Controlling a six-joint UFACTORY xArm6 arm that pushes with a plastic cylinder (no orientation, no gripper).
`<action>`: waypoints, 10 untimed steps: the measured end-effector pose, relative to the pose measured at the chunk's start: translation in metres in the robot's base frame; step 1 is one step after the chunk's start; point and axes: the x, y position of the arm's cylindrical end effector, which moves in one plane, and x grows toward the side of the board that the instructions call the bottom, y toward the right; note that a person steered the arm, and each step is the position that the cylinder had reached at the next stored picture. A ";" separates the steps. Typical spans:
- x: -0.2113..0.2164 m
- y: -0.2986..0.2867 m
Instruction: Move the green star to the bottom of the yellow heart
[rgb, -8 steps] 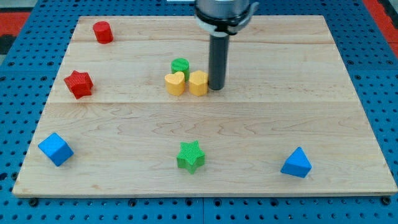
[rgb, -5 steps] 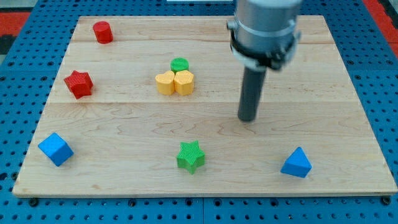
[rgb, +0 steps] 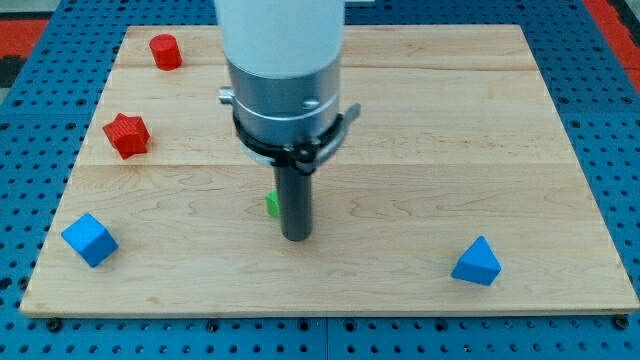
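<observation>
My tip (rgb: 297, 237) rests on the wooden board (rgb: 450, 150) at the lower middle. The green star (rgb: 272, 204) shows only as a small green sliver at the rod's left edge, just above the tip; the rest is behind the rod. The yellow heart is hidden behind the arm's wide body, as are the other yellow block and the green cylinder that stood beside it.
A red cylinder (rgb: 165, 50) sits at the top left and a red star (rgb: 127, 134) at the left. A blue cube (rgb: 89, 239) sits at the bottom left and a blue triangular block (rgb: 476, 262) at the bottom right.
The rod has swung from the right middle of the board down and left to the green star. The star has moved up and left from its earlier spot. The arm now covers the yellow blocks.
</observation>
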 end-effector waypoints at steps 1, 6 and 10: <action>-0.015 -0.024; -0.056 -0.078; -0.028 -0.017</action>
